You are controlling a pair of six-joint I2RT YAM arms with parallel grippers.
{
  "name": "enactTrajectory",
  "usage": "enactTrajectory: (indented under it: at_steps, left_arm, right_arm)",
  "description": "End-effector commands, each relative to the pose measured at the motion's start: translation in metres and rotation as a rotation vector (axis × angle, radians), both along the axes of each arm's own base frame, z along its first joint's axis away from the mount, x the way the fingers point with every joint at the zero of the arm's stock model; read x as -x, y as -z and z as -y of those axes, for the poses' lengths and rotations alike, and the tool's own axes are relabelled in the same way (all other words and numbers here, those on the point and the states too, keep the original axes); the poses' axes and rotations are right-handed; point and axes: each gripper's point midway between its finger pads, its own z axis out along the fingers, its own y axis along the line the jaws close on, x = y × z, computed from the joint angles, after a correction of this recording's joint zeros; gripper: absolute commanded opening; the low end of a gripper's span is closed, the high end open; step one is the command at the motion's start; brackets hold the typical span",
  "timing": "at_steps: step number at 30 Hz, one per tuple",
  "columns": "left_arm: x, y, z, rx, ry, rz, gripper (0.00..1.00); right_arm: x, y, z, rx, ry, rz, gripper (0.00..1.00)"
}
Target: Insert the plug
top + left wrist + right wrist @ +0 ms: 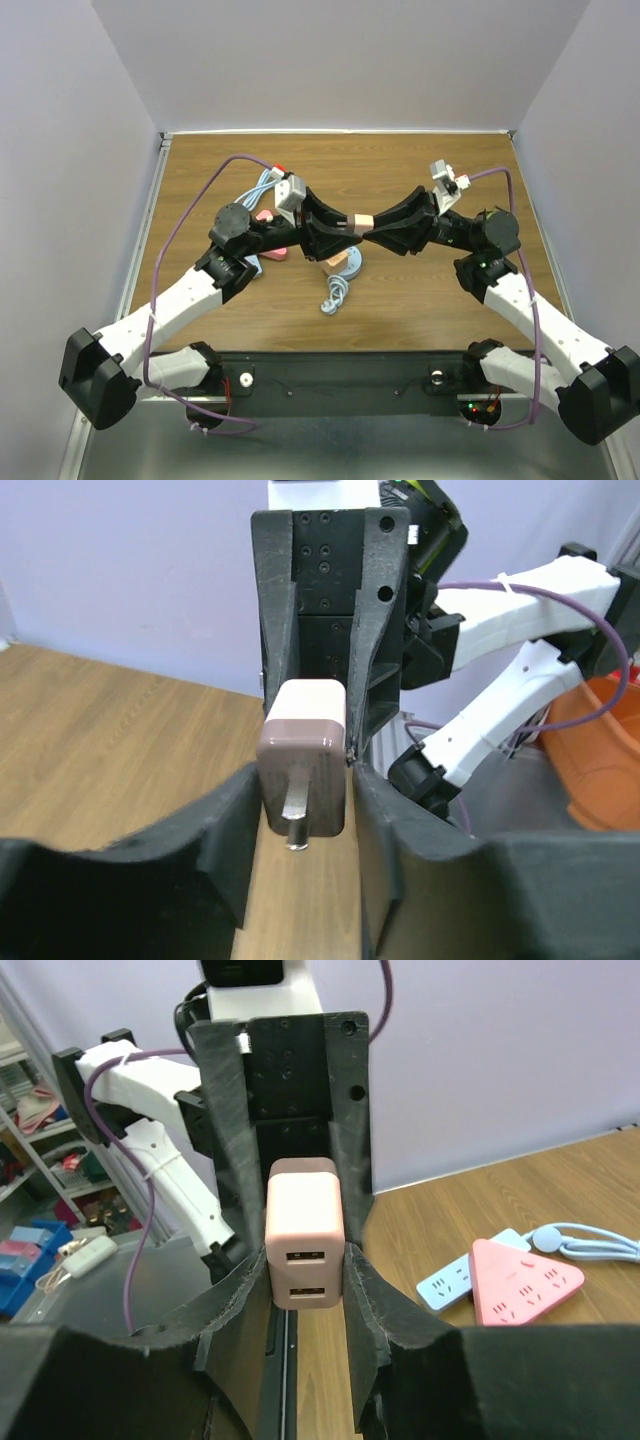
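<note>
A pink charger plug (365,221) hangs in mid-air between my two grippers, above the middle of the table. In the left wrist view the plug (303,770) shows its metal prongs towards the camera. My left gripper (305,800) is letting go of its sides. In the right wrist view the plug (305,1235) shows two USB ports. My right gripper (306,1270) is shut on it. The two grippers, left (345,232) and right (382,230), meet tip to tip. A pink triangular socket block (522,1285) and a light blue power strip (452,1282) lie on the table.
A light blue round object (347,265) with a coiled cable (335,297) lies under the grippers. The pink socket block (268,250) and blue cables (262,185) sit by the left arm. The wooden table (450,310) is walled on three sides.
</note>
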Motion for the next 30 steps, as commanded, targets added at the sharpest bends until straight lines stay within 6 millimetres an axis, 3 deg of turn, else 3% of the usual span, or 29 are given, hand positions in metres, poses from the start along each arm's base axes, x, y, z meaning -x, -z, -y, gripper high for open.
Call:
enactTrajectory:
  at_steps: [1,3,9,10,11,12,13,14,15,17,20,25,30]
  left_arm:
    - [-0.013,0.021,0.006,-0.059,-0.048,-0.036,0.98]
    - [-0.022,0.033,0.003,-0.089,-0.083,-0.062,0.99]
    - [-0.045,0.066,-0.013,-0.163,-0.201,-0.121,0.99]
    - [-0.049,0.070,-0.017,-0.170,-0.224,-0.131,0.99]
    - [-0.057,0.080,-0.023,-0.191,-0.284,-0.160,0.99]
    - [-0.061,0.081,-0.028,-0.200,-0.323,-0.156,0.99]
    - [-0.068,0.087,-0.033,-0.218,-0.367,-0.167,0.99]
    - [-0.080,0.097,-0.042,-0.258,-0.455,-0.201,0.99]
    - [-0.084,0.103,-0.046,-0.278,-0.495,-0.208,0.99]
    - [-0.095,0.113,-0.056,-0.304,-0.582,-0.241,0.99]
    - [-0.100,0.129,-0.057,-0.346,-0.601,-0.265,0.97]
    - [-0.107,0.158,-0.056,-0.431,-0.617,-0.332,0.93]
    - [-0.114,0.190,-0.055,-0.528,-0.638,-0.409,0.93]
  right_arm:
    - [-0.014,0.000,-0.001,-0.033,0.080,-0.011,0.00]
    - [-0.024,0.010,-0.001,-0.013,0.118,-0.032,0.01]
    - [-0.043,0.008,0.010,0.026,0.233,-0.050,0.01]
    - [-0.050,0.008,0.012,0.051,0.273,-0.057,0.00]
    - [-0.060,0.029,0.015,0.152,0.319,-0.094,0.00]
    - [-0.072,0.022,0.018,0.171,0.380,-0.091,0.01]
    - [-0.079,0.027,0.020,0.205,0.412,-0.106,0.00]
    - [-0.085,0.046,0.024,0.281,0.444,-0.153,0.00]
    - [-0.091,0.041,0.025,0.302,0.464,-0.159,0.00]
    - [-0.106,0.069,0.024,0.393,0.486,-0.244,0.00]
    - [-0.122,0.119,0.029,0.572,0.528,-0.408,0.00]
    - [-0.140,0.182,0.041,0.817,0.577,-0.574,0.00]
    - [-0.142,0.207,0.047,0.954,0.567,-0.640,0.00]
